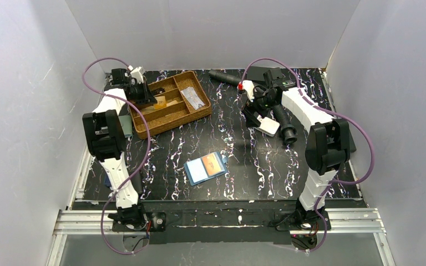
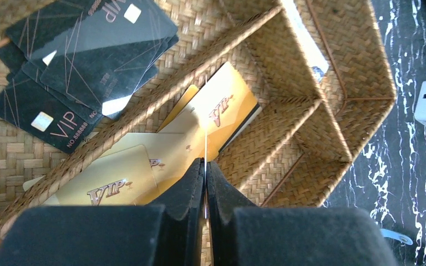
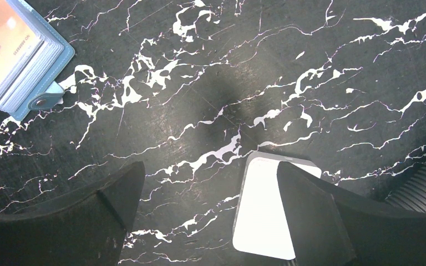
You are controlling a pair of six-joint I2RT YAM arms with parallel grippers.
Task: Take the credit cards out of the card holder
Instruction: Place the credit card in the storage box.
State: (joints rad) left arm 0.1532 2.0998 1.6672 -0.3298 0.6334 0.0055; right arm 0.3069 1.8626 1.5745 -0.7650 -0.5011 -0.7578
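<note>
The left end effector [image 2: 205, 166] is closed on a credit card [image 2: 205, 127], which shows edge-on as a thin pale line between its black fingers. It hangs over the wicker tray [image 2: 288, 55], above the compartment where gold VIP cards [image 2: 230, 108] lie, and black VIP cards [image 2: 89, 55] fill the compartment alongside. The step in hand looks like setting this card down in the tray. To do it well, the card's lower edge should sink below the woven walls and stay clear of the divider before the fingers part. The card can then tip flat onto the gold pile, and the lift away should go straight up so nothing drags out. The card holder [image 1: 205, 168] lies open on the counter [image 1: 255, 166], nearer the arm bases than the tray and a little to its right. An orange card [image 1: 213, 162] and a pale card [image 1: 198, 171] show in it, so more trips seem needed. The left arm [image 1: 108, 119] reaches forward from its base with the elbow raised and the wrist bent down over the tray's left end. The right arm [image 1: 310, 111] also reaches forward, well to the right of the tray. The right end effector [image 3: 211, 216] is spread wide and holds nothing, hovering just above a white box [image 3: 260, 216].
</note>
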